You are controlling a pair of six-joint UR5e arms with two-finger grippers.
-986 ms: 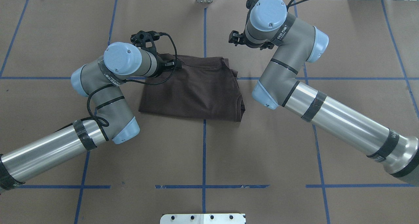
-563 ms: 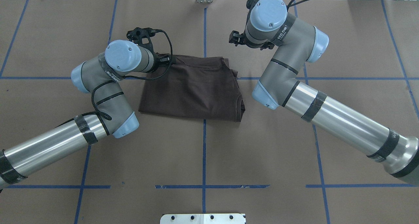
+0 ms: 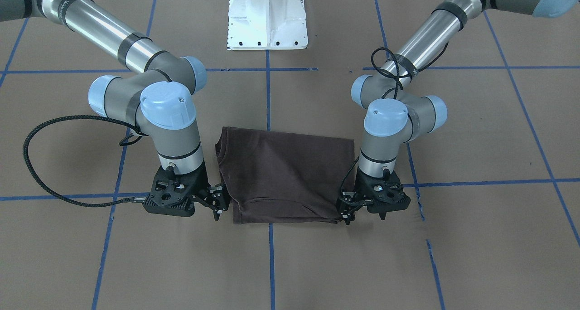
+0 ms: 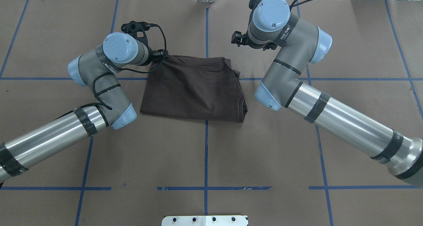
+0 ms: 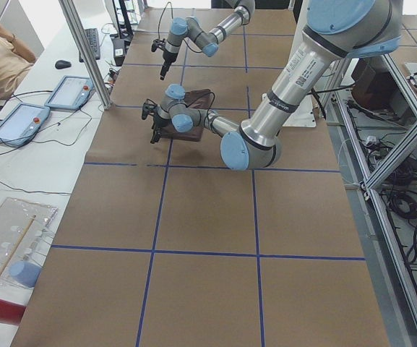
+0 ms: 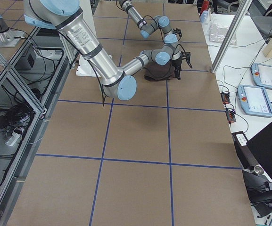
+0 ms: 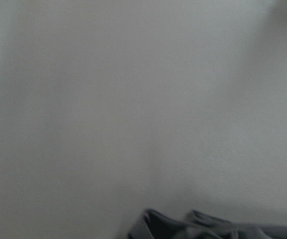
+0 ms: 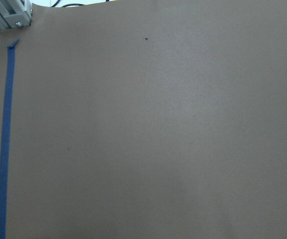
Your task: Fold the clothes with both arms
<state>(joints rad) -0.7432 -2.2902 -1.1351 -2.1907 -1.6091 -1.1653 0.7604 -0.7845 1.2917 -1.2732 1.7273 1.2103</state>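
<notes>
On table cover (image 4: 205, 153): dark brown T-shirt (image 4: 195, 87), folded into a flat rectangle
Left gripper (image 3: 347, 210): at T-shirt's far corner on robot's left, tips at the cloth edge; wide open, not gripping cloth
Right gripper (image 3: 217, 205): just beside T-shirt's far corner on robot's right, clear of cloth, holding nothing; wide open
Pedestal (image 3: 267, 20): well apart from T-shirt, robot's side
</notes>
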